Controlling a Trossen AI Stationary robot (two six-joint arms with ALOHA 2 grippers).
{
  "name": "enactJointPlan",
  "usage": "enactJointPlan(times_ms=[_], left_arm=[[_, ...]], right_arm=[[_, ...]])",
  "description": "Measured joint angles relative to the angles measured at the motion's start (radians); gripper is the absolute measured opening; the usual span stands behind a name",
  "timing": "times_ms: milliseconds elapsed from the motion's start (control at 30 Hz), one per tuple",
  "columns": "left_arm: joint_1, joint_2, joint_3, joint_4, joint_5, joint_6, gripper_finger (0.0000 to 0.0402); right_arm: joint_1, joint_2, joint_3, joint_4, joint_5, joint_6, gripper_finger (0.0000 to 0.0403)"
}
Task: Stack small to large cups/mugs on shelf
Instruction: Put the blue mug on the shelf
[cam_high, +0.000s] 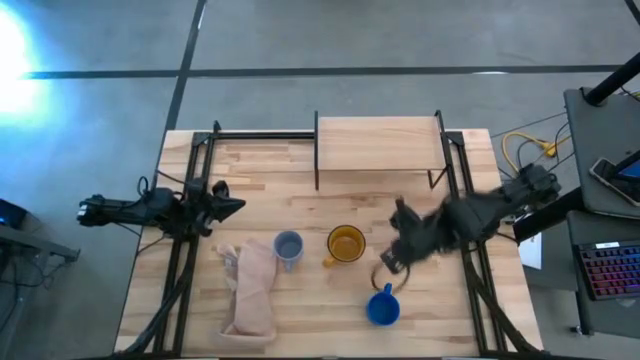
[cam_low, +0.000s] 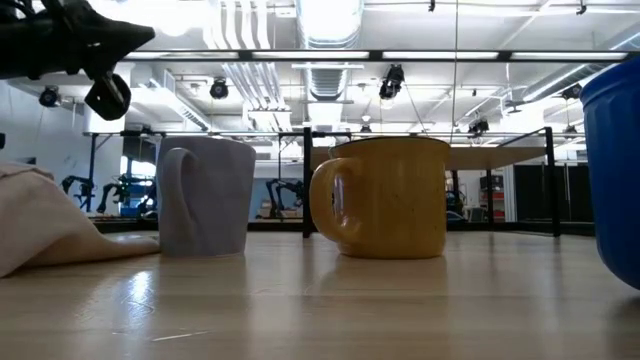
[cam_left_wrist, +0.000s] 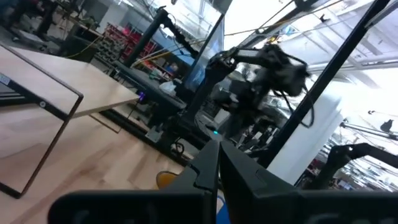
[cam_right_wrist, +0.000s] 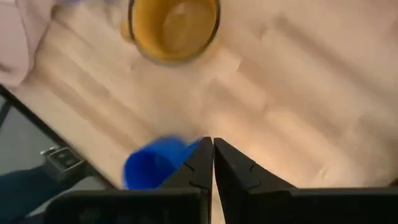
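Mugs number three, all upright on the plank tabletop (cam_high: 300, 310) and all empty as far as the overhead frame shows. Nearest the lower edge of that frame stands the small bright blue mug (cam_high: 383, 307), smooth and round, its handle toward the top. Above it and to the left sits the larger yellow-orange mug (cam_high: 346, 243), speckled like enamel in the low view, handle at its lower left. Just left of that is the grey-blue mug (cam_high: 288, 248), touching one crumpled pinkish-beige cloth (cam_high: 250, 290) that trails toward the lower left.

The right gripper (cam_high: 401, 245) hangs over the table between the yellow-orange mug and the blue one, right of both, with its jaws pressed together on nothing. The left gripper (cam_high: 232, 206) waits at the frame's left, above the cloth, jaws likewise together.

Farthest, at top centre, stands one shelf (cam_high: 378, 143), a bare light-wood board on thin black posts.
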Motion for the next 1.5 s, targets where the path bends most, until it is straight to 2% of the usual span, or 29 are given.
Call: enactJointPlan(times_ms=[233,433,567,733,867,1000,1100,1300,1500], left_arm=[[0.0,0.003,-0.002,-0.092,0.059,0.005,0.0],[0.0,0.033,-0.002,-0.1,0.077,0.006,0.0],[0.0,0.06,-0.002,-0.099,0.077,0.003,0.0],[0.0,0.083,-0.002,-0.097,0.102,0.0,0.0],[0.0,0.091,-0.002,-0.092,0.111,-0.05,0.0],[0.0,0.091,-0.002,-0.089,0.11,-0.052,0.0],[0.0,0.091,-0.002,-0.089,0.11,-0.052,0.0],[0.0,0.091,-0.002,-0.089,0.109,-0.052,0.0],[0.0,0.092,-0.002,-0.093,0.108,-0.052,0.0]], right_arm=[[0.213,0.176,0.103,0.022,0.039,0.516,0.0009],[0.298,0.343,0.184,0.02,-0.015,0.787,0.001],[0.3,0.439,0.236,0.014,-0.119,0.8,0.0031],[0.292,0.516,0.301,-0.049,-0.124,0.806,0.0077],[0.274,0.528,0.315,-0.101,-0.113,0.821,0.0121],[0.247,0.502,0.236,-0.088,-0.12,0.837,0.0157],[0.229,0.449,0.136,0.011,-0.123,0.837,0.0171],[0.228,0.362,-0.081,0.212,-0.139,0.844,0.0176],[0.226,0.302,-0.224,0.328,-0.166,0.846,0.0174]])
